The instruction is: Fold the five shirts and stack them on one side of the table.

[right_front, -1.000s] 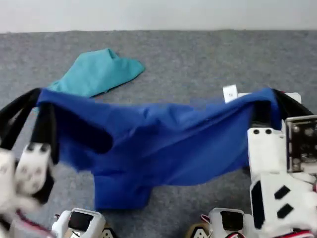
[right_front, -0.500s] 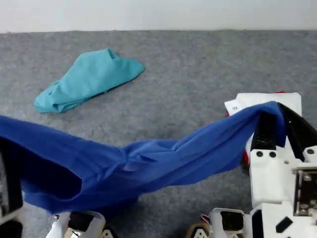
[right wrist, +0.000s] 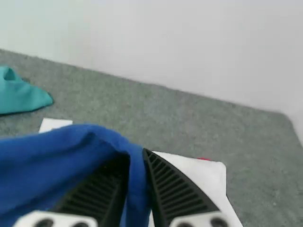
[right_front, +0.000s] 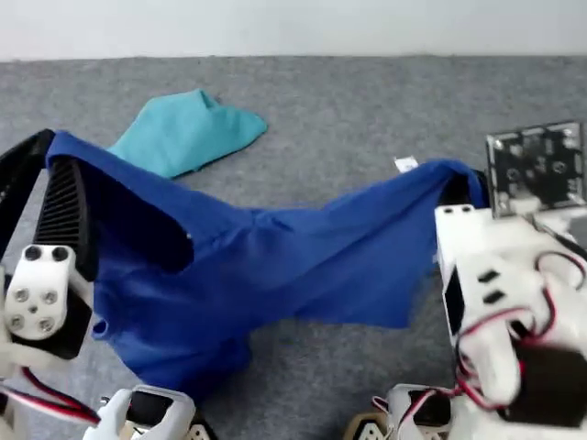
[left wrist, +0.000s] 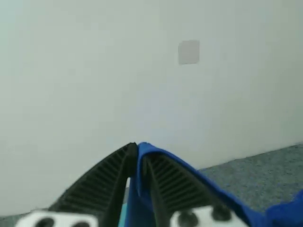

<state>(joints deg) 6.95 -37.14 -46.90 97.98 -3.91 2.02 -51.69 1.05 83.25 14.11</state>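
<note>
Blue shirt (right_front: 303, 266), limp, creased, slung between left jaws and right jaws (both pinching cloth)

The left arm (right_front: 41, 302) is wearing a white plastic shell dotted with dark screw holes, and red and black cables (right_front: 37, 396) are trailing beneath it. The left gripper (left wrist: 137, 147) and right gripper (right wrist: 136, 158) are showing black ribbed fingers on white mounts. The right arm (right_front: 491, 275) is carrying a black circuit board (right_front: 537, 165), looping red wires (right_front: 543, 275) and a black servo (right_front: 543, 385).
</note>
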